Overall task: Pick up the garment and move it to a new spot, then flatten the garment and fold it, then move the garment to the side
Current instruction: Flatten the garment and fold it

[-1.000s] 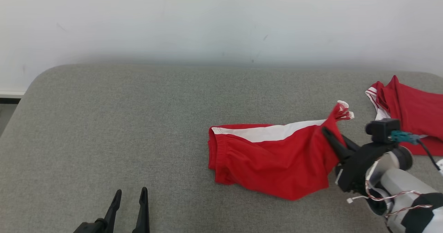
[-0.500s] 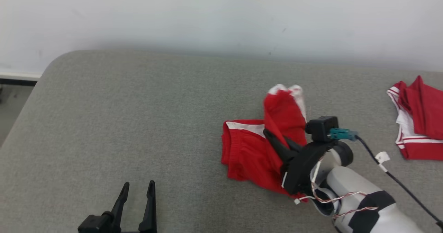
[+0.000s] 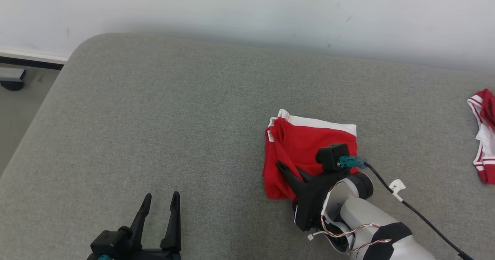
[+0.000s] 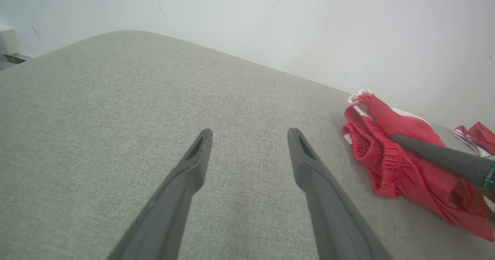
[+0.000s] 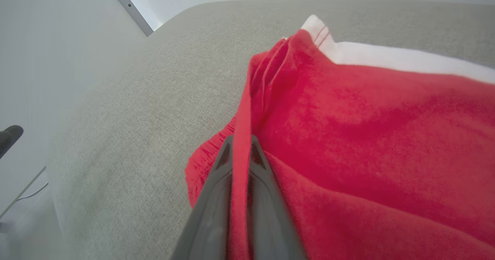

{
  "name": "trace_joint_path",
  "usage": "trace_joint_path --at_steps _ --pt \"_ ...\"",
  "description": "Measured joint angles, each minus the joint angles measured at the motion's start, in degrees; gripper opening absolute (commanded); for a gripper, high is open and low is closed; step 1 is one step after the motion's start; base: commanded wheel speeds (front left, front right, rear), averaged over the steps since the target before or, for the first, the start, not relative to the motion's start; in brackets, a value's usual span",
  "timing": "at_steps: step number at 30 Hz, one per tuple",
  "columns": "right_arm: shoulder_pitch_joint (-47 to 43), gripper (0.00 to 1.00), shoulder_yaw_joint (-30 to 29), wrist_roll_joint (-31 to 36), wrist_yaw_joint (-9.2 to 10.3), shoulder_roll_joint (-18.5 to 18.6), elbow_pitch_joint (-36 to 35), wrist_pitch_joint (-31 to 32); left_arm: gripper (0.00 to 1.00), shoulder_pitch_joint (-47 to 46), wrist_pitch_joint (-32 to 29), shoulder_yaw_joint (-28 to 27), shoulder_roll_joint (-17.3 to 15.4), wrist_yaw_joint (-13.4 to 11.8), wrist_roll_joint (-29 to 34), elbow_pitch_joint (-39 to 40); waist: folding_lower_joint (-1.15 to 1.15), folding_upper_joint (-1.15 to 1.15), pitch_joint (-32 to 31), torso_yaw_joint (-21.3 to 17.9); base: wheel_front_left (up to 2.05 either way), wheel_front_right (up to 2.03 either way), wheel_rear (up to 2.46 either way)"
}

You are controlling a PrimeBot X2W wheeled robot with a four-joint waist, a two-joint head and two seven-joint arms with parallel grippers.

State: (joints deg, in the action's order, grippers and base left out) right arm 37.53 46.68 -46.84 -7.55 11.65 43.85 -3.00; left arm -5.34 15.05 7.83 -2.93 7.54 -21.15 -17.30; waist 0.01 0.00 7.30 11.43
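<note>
pinches a fold of the red shorts [image 3: 305, 144] on the grey bench [image 3: 154, 109] in the right end effector [image 5: 240, 144], holds the left end effector [image 3: 162, 195] spread.

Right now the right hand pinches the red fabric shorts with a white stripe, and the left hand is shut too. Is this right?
No: the left hand is open, as the left wrist view shows. The right hand does pinch the red fabric shorts.
</note>
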Motion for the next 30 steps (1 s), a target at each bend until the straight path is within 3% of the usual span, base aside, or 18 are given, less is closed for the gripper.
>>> trace_joint_path --at_steps 2,4,10,19,20,22,26,30 --pt "0.0 0.00 0.3 0.3 0.00 -0.6 1.3 -0.6 1.00 -0.4 0.0 0.1 0.0 0.0 -0.1 -0.1 0.00 0.00 0.2 0.2 0.00 0.00 0.00" --pt "0.0 1.00 0.4 0.6 0.00 -0.8 1.6 -1.1 1.00 -0.5 0.0 0.1 0.0 0.0 -0.1 -0.1 0.00 0.00 0.2 0.3 0.00 0.00 0.00" --pt "0.6 1.00 -0.1 -0.2 0.00 0.2 -0.1 -4.6 1.00 -0.3 0.0 -1.0 0.0 0.0 0.0 -0.2 0.00 0.00 -0.5 -0.6 0.00 0.00 0.00" --pt "0.8 1.00 -6.8 -0.1 0.00 8.1 -5.1 -10.3 1.00 0.5 0.0 -1.8 0.0 0.0 0.5 0.2 0.00 0.00 -1.4 -1.8 0.00 0.00 0.00" --pt "0.5 0.49 -7.8 0.2 0.00 8.7 -4.9 -10.6 1.00 0.5 0.0 -1.8 0.0 0.0 0.5 0.3 0.00 0.00 -1.4 -1.8 0.00 0.00 0.00" --pt "-0.6 0.00 -9.7 1.1 0.00 9.2 -4.4 -11.2 1.00 0.6 0.0 -2.0 0.0 0.0 0.8 0.5 0.00 0.00 -1.2 -1.7 0.00 0.00 0.00" --pt "-2.3 0.00 -11.5 6.2 0.00 9.3 -3.0 -11.7 1.00 0.6 0.0 -2.5 0.0 0.0 2.4 1.1 0.00 0.00 -0.8 -1.3 0.00 0.00 0.00" --pt "-5.1 0.00 -13.1 8.8 0.00 6.9 -1.2 -11.9 1.00 0.6 0.0 -2.8 0.0 0.0 3.9 1.2 0.00 0.00 -0.6 -0.9 0.00 0.00 0.00"
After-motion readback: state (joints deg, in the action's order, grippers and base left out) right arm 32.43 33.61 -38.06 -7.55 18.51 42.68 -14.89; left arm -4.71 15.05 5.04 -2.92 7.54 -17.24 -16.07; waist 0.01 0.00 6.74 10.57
